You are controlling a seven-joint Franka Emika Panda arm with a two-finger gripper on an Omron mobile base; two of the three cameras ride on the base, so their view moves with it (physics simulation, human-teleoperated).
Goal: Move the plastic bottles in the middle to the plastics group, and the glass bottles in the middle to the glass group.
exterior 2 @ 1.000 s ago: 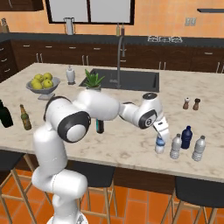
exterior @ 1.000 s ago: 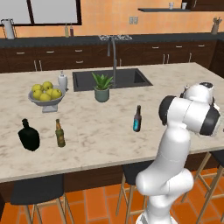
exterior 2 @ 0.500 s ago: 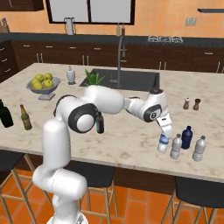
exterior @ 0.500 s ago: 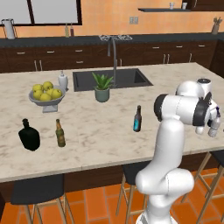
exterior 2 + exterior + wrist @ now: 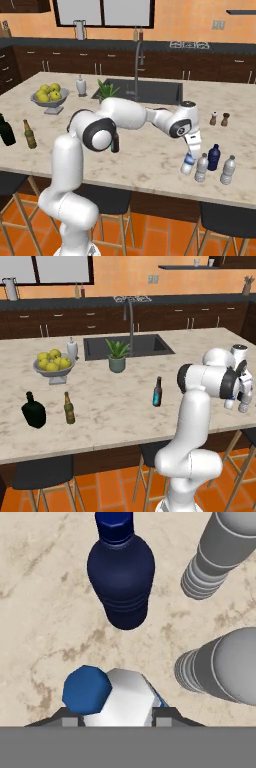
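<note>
Two bottles make up the glass group at the far left of the island: the squat black flask and, just beside it, the amber bottle with the yellowish label. Well to their right, near the middle of the marble counter, the slim brown bottle with the cyan label stands alone and untouched, so the glass half of the job appears not yet started. Further right, at the island's near right corner, the plastics cluster together: the blue-labelled water bottle, a plain greyish bottle, the dark blue bottle and another greyish bottle. The gripper hangs directly over the blue-labelled bottle; in the hand view its fingertips flank that bottle's shoulders, but whether they pinch it or have let go cannot be told. Judging by this layout, the plastic bottles are essentially delivered and all three glass bottles are left.
</note>
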